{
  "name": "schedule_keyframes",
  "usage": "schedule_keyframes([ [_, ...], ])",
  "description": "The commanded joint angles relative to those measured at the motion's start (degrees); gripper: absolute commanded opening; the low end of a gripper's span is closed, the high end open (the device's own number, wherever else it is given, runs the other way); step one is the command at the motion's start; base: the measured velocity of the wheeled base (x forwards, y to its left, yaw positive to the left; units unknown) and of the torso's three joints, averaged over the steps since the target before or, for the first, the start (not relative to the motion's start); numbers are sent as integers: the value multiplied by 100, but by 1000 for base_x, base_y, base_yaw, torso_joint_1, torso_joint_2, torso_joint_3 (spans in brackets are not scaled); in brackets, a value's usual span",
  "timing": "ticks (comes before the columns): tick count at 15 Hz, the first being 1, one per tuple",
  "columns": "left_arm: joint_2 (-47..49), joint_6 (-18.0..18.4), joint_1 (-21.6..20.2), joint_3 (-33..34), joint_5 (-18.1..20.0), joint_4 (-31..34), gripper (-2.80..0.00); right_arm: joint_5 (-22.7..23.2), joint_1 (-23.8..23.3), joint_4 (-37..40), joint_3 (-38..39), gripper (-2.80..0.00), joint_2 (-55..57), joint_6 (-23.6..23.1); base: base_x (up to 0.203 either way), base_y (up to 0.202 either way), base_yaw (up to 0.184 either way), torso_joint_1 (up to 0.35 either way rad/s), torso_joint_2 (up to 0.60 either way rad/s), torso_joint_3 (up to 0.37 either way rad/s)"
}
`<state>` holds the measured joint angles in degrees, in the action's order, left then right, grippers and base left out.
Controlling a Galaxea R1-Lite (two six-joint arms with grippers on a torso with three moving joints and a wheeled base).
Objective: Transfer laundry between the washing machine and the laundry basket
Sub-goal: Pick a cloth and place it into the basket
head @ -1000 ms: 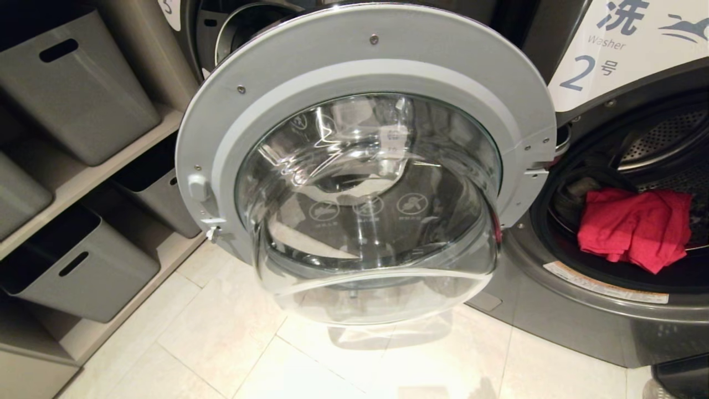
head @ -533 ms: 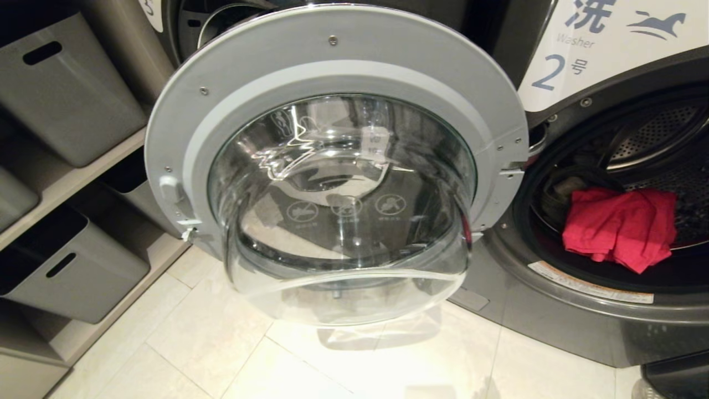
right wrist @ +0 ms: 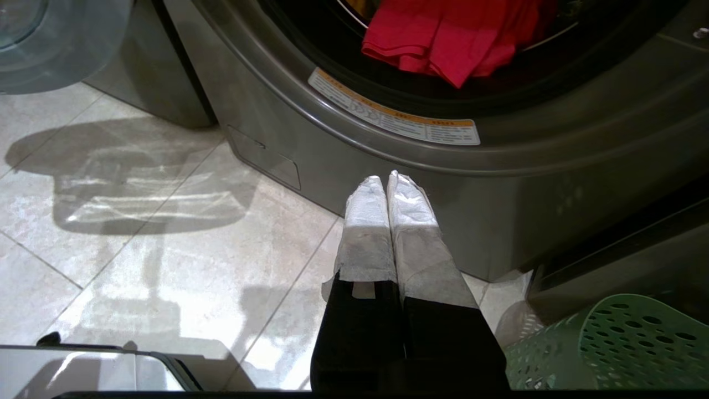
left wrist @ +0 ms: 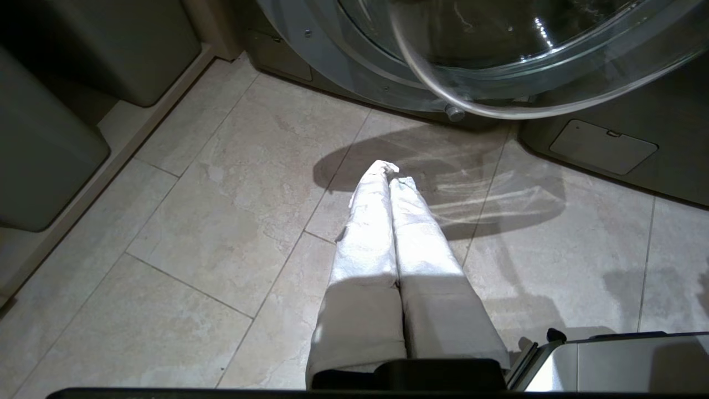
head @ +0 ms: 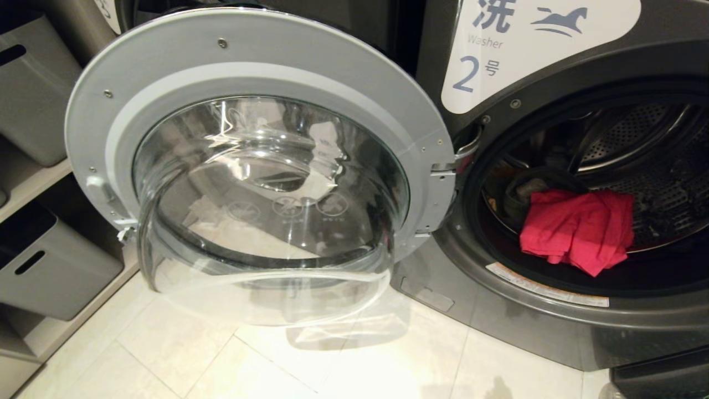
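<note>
Here the washing machine (head: 554,310) stands open, its drum cut off at the right; the red garment (head: 576,230) lies at the drum's mouth. The laundry basket (right wrist: 604,349) shows only partly. Left hand (left wrist: 390,172) and right hand (right wrist: 385,183) are pressed together, empty. Since before, the view has swung rightward.

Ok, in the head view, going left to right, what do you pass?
Grey storage bins → open glass door → white label reading 2 → red garment in the drum of the washing machine.
</note>
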<state>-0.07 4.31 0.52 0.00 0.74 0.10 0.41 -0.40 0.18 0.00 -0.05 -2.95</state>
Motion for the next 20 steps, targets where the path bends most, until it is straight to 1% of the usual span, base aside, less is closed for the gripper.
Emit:
schedule_keyframes([
  [1, -1, -10, 0, 0, 1, -1, -280, 11, 5, -1, 0, -280, 5, -4, 0, -157, 3, -1, 6, 6],
  [3, -1, -18, 0, 0, 5, -1, -280, 18, 4, -1, 0, -280, 5, -11, 0, -52, -1, 1, 3, -1],
  [6, -1, -18, 0, 0, 5, -1, -280, 46, 5, 7, -9, -280, 5, -258, 0, 0, 0, 0, 0, 0],
  [8, -4, -18, 0, 0, -2, -1, -280, -85, -1, 16, -106, -280, 7, -289, 0, 0, 0, 0, 0, 0],
  [9, -1, -18, 0, 0, -4, 8, -280, -111, -2, 119, -377, -280, 79, -348, 0, 0, 0, 0, 0, 0],
  [10, -1, -18, 0, 0, -4, 7, -280, -166, -3, 348, -862, -280, 314, -385, 0, 0, 0, 0, 0, 0],
  [11, -1, -14, 0, 0, 5, -1, -280, -256, -13, 615, -1396, -280, 738, -397, 0, 0, 0, 0, 0, 0],
  [13, -1, -10, 0, 0, 5, -1, -280, -367, -22, 939, -2105, -280, 1976, -412, 0, 0, 0, 0, 0, 0],
  [15, -1, -18, 0, 0, 5, -1, -280, -316, -14, 1006, -2413, -280, 3330, -431, 0, 0, 0, 0, 0, 0],
  [17, -1, -10, 0, 0, 14, 8, -280, -127, -4, 646, -2351, -280, 4460, -463, 0, 0, 0, 0, 0, 0],
  [20, -1, -18, 0, 0, 14, -1, -280, 10, 58, -548, -2211, -280, 6185, -428, 0, 0, 0, 0, 0, 0],
])
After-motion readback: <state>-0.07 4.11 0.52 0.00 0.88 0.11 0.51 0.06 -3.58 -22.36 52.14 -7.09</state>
